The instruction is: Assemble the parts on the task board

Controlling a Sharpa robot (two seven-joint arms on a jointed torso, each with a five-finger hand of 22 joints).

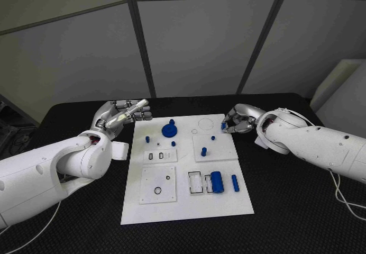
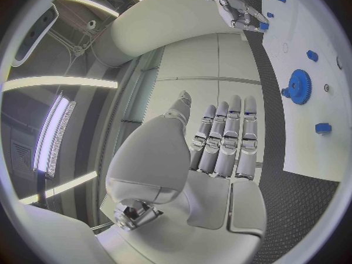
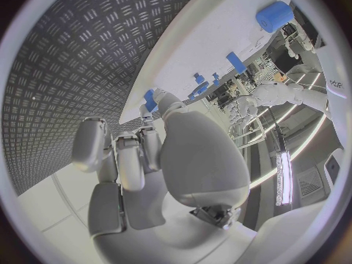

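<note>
Grey wall panels stand behind a black desk, and the white task board lies in the middle of it, running from the far side toward the near edge.

On the board's far part a blue gear sits left of centre, with a small blue peg just near of it and another small blue piece toward the left edge. Right of these, on a raised square plate, stand a short blue piece and a blue pin. Nearer, on the right side of the board, a blue cylinder lies beside a black-outlined slot, and a slimmer blue rod lies just right of it, apart from it.

The left hand is raised off the desk at the board's far left corner, fingers straight and held side by side, holding nothing; the left wrist view shows the same flat, empty hand with the gear well off to its side.

The right hand is at the board's far right edge, fingers curled in. In the right wrist view its fingertips pinch a small blue part right at the board's edge.
</note>
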